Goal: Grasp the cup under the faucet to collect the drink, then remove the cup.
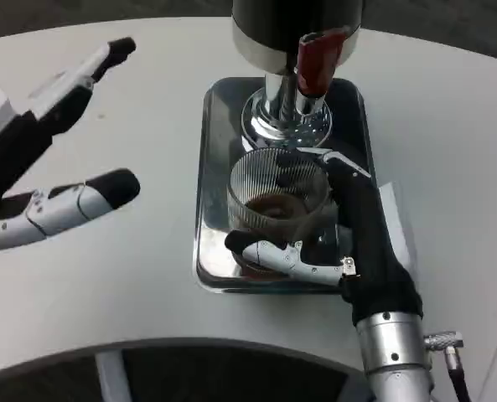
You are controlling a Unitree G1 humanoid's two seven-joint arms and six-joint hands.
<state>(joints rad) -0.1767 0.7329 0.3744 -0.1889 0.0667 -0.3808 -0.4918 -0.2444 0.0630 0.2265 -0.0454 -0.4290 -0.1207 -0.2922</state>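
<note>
A clear ribbed cup [275, 194] with brown drink in its bottom is held up above the steel drip tray [213, 167], just in front of the dispenser's chrome faucet [286, 113]. My right hand [349, 230] wraps around the cup: black fingers along its right side, a white and black finger curled across its near base. The red tap lever [317, 60] hangs above the faucet. My left hand [51, 159] hovers over the table at the far left, fingers spread, holding nothing.
The dark drink dispenser [297, 25] rises at the back over the tray. White table [131, 268] surface spreads left of the tray; its curved front edge runs near the bottom. The white back of my right hand shows right of the tray.
</note>
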